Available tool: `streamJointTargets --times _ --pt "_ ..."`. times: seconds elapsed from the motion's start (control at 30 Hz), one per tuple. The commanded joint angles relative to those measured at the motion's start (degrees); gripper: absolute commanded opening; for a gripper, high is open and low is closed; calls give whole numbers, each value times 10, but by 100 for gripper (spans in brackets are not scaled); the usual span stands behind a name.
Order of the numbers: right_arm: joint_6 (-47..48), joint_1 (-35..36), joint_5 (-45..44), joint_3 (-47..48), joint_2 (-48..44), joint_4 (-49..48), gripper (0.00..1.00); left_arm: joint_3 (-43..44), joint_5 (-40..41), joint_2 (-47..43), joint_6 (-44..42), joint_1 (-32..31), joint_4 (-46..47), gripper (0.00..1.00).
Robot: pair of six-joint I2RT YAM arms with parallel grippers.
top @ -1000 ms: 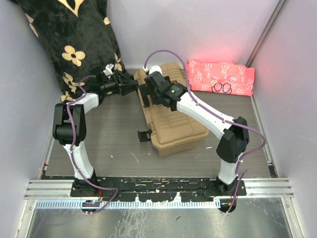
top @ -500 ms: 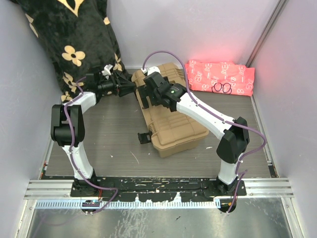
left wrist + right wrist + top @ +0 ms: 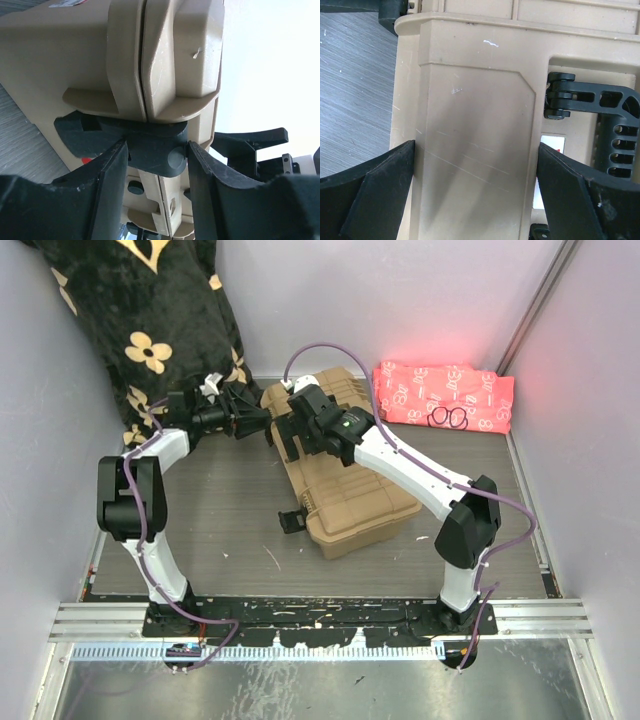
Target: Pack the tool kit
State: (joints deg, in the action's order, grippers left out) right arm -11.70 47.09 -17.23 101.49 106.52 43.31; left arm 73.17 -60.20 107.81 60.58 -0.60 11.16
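Observation:
The tan toolbox [image 3: 352, 498] lies closed on the grey table, its far end towards the back wall. My left gripper [image 3: 262, 418] is at the box's far left end; in the left wrist view [image 3: 157, 165] its fingers are shut on a black latch [image 3: 155, 145] under the tan shell [image 3: 165, 50]. My right gripper [image 3: 290, 432] is over the same end, its jaws spread wide and pressed on both sides of a tan wall section [image 3: 475, 100] in the right wrist view [image 3: 476, 185]. The black handle [image 3: 615, 130] is beside it. No pliers or screwdrivers show.
A black floral blanket [image 3: 150, 320] hangs at the back left, close behind my left gripper. A pink patterned cloth [image 3: 445, 395] with black rings [image 3: 448, 418] lies at the back right. Another black latch [image 3: 292, 517] sticks out on the box's near left side.
Both grippers and the box's far end have shifted a little to the left. The near end of the box has stayed about in place.

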Motion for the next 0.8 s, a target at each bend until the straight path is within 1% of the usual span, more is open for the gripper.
streamJointTargets --times 0.0,0.17,0.3,0.47,0.53,0.6,0.67,0.77 --pt "-28 22 160 -63 100 227 85 17 -68 -89 41 14 144 47" --pt "-30 22 160 -65 99 226 85 24 -80 -103 27 14 127 46" --pt "-32 22 163 -67 99 222 85 38 -78 -102 -1 14 87 47" --pt "-33 22 164 -69 98 218 85 36 -78 -102 -14 14 67 47" --pt "-34 22 165 -74 96 217 85 34 -73 -112 -39 18 34 47" --pt "-35 23 166 -81 92 215 85 31 -63 -125 -77 28 -14 49" --pt "-36 22 165 -89 86 213 86 19 -55 -141 -112 43 -55 54" --pt "-37 22 168 -100 81 208 85 -19 -51 -160 -147 57 -76 58"
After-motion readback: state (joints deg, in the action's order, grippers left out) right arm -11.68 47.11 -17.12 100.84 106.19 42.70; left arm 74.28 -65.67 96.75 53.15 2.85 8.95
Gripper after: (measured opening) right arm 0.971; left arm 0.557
